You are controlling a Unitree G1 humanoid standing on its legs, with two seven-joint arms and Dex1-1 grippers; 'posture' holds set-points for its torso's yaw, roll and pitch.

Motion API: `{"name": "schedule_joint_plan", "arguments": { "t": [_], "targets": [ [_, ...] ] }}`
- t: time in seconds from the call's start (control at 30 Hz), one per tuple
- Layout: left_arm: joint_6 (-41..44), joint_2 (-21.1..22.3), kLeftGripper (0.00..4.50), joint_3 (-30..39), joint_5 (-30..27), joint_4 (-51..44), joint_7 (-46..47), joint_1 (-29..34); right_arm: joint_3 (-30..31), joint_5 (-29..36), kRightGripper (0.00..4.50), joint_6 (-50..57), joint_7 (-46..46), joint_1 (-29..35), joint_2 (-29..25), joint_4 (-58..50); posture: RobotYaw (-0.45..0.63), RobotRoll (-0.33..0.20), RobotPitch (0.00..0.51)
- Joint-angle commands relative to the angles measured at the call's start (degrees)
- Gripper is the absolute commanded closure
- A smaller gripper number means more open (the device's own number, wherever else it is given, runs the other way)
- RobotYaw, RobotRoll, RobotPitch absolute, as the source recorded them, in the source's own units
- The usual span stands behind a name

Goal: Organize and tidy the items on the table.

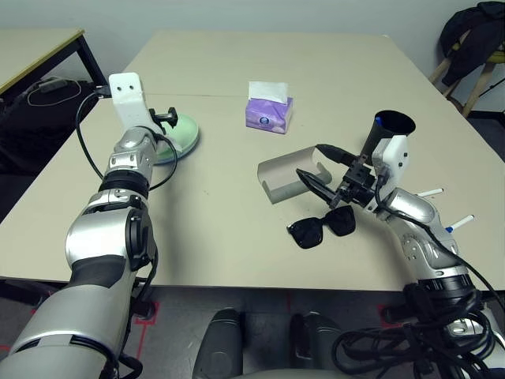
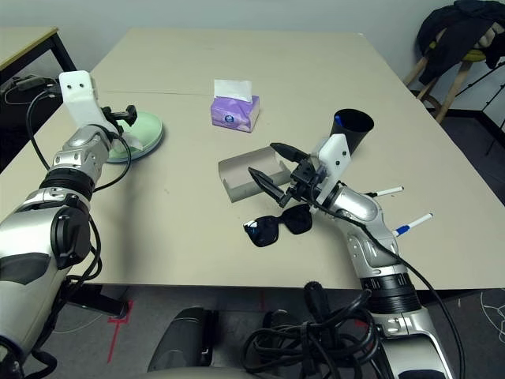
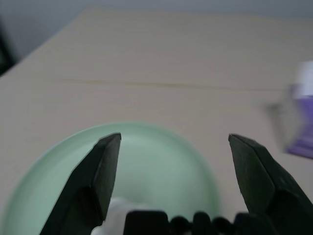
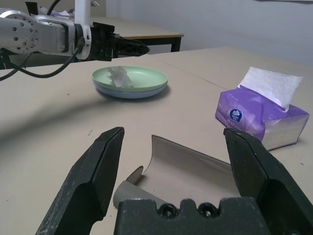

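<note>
beige table (image 1: 237,237) edge lies near sunglasses (image 1: 321,227); left gripper (image 3: 168,161) and right gripper (image 4: 173,161) gape, empty.

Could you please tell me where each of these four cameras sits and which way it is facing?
Left and right eye views: on the head, looking down over both silver forearms at the table.
Left wrist view: between the open left claw fingers, over the green plate.
Right wrist view: between the open right claw fingers, at the glasses case.
Shared: both wrist views show the tissue box.
</note>
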Motion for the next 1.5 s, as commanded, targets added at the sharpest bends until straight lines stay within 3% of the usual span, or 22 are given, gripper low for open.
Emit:
{"name": "schedule_joint_plan", "arguments": {
  "t": [0.03,0.3,0.63,1.03,1.27,1.5],
  "targets": [
    [6.8,-1.1,0.05,-3.3,-4.2,-11.3,-16.6,7.9,-1.3,-0.8,0.0,0.0,-0.6,-1.7,-1.0,2.4,0.17,0.0,0.069],
    [11.3,1.8,0.05,-9.4,-7.5,-32.3,-33.4,22.1,1.1,-3.8,0.0,0.3,1.5,-4.1,-4.3,3.8,0.18,0.0,0.092],
    [-0.9,3.0,0.05,-12.7,-7.8,-42.3,-44.4,29.5,5.7,-10.5,0.0,8.0,5.1,-8.4,-12.0,0.6,0.19,0.0,0.168],
    [-9.6,2.1,0.05,-15.8,-7.8,-41.9,-49.6,31.2,12.5,-14.9,0.0,18.2,13.7,-15.3,-19.8,-7.1,0.15,0.0,0.194],
    [-11.7,2.0,0.05,-17.2,-7.6,-42.2,-49.7,32.1,17.8,-17.9,0.0,22.4,24.6,-21.7,-29.3,-15.0,0.13,0.0,0.183],
    [-13.4,2.1,0.05,-18.3,-7.5,-43.3,-49.7,33.7,22.4,-19.0,0.0,30.1,29.9,-24.8,-31.0,-22.7,0.14,0.0,0.188]
  ]
}}
